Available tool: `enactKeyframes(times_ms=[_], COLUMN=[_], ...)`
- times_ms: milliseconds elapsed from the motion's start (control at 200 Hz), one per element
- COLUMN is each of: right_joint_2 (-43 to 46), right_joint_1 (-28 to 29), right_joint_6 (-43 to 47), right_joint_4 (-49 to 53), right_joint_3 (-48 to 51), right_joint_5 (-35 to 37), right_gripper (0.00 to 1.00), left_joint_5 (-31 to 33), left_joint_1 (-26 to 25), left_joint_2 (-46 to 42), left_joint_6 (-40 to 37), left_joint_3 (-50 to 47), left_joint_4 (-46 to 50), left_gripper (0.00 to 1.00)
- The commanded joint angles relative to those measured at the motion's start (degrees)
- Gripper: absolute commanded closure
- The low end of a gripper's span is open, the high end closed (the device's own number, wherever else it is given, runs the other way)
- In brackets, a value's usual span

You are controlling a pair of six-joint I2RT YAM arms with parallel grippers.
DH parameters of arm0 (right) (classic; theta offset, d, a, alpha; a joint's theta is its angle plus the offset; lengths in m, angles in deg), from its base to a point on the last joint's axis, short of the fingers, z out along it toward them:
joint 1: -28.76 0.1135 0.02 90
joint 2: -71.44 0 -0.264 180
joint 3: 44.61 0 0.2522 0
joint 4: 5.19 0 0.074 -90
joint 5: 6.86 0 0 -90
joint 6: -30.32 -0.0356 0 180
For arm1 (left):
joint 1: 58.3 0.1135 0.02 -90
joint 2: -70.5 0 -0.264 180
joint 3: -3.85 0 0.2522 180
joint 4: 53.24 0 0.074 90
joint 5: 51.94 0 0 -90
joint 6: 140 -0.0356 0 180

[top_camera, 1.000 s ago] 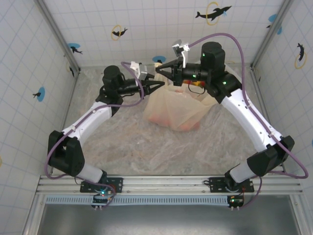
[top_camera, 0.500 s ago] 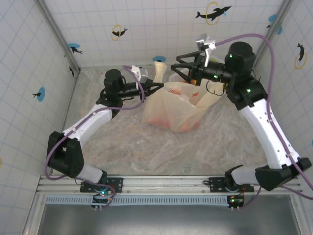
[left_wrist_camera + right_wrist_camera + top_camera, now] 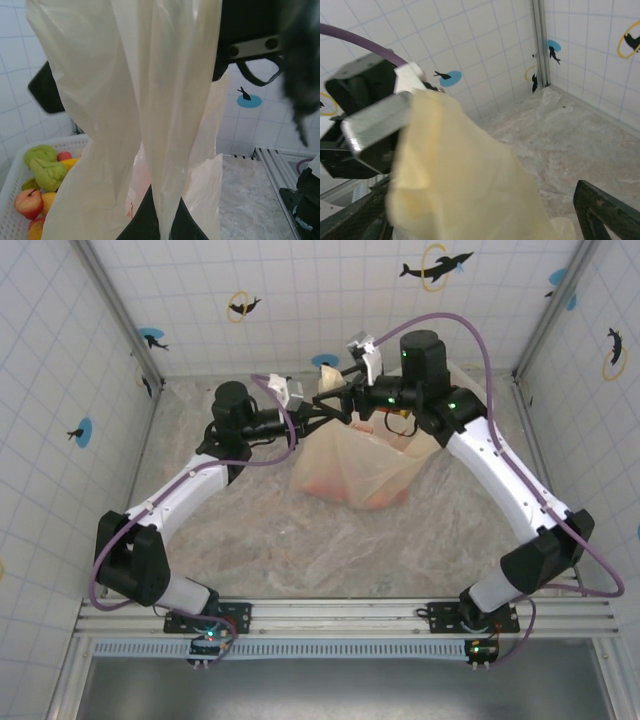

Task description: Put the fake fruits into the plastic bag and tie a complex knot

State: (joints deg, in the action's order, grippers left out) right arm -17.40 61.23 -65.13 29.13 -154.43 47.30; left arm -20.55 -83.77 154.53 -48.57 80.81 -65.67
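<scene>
1. The plastic bag [image 3: 352, 462] sits near the back of the table [image 3: 300, 550], slumped and wide at its base. It is a thin, see-through cream film with soft folds.
2. Orange blurs show through the film low in the bag. They look like fake fruits [image 3: 335, 484], though the film is too cloudy to tell which ones.
3. A white lattice basket [image 3: 75, 141] stands just beside the bag. In it lie glossy, lumpy green fruits [image 3: 46, 172] and a round red-yellow fruit [image 3: 27, 202].
4. The left gripper [image 3: 161, 227] is pressed together on one handle loop [image 3: 170, 100] of the bag. The loop is drawn up into a long, smooth, twisted strip.
5. The right gripper [image 3: 338, 403] faces the left one over the bag's mouth. Its dark fingers [image 3: 602, 212] are spread wide, with a crumpled bunch of the cream film between them, and it is not pinching anything.
6. The table top is a mottled, marble-like sheet, and the walls [image 3: 300, 280] are white tile with blue dolphin stickers.
</scene>
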Motion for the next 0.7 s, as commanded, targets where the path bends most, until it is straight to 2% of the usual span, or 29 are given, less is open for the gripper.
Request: enactKeyframes(times_ms=[0,75,140,320,480,656,696], right_joint_2=[0.34,0.55,1.04,0.62,0.33,0.42,0.42], right_joint_1=[0.94,1.02,0.95,0.83,0.84,0.93,1.01], right_joint_6=[-1.84,-2.43,-2.59,-3.28,-3.14,-3.16,-3.08], right_joint_4=[-3.28,-4.22,-4.77,-4.39,-3.8,-3.84,-3.74], right_joint_3=[-2.24,-1.88,-1.74,-3.94,-5.17,-5.38,-5.47], right_joint_5=[-2.1,-2.24,-1.7,-2.65,-2.93,-2.76,-2.79], right_gripper=[0.2,0.34,0.42,0.75,0.85,1.0,1.0], left_joint_5=[-0.1,0.05,0.07,0.25,1.03,1.85,2.37], left_joint_1=[-0.23,-0.24,-0.19,-0.25,-0.19,-0.19,-0.19], left_joint_2=[-1.83,-1.77,-1.59,-1.65,-2.96,-5.15,-5.82], left_joint_6=[-1.4,-1.44,-1.45,-1.27,-1.35,-1.14,-1.32], left_joint_3=[-1.02,-1.47,-1.88,-2.61,-3.94,-6.69,-7.17], left_joint_4=[-0.43,-0.34,-0.33,-0.15,1.24,2.32,2.98], left_gripper=[1.0,1.0,1.0,1.0,0.99,0.92,0.88])
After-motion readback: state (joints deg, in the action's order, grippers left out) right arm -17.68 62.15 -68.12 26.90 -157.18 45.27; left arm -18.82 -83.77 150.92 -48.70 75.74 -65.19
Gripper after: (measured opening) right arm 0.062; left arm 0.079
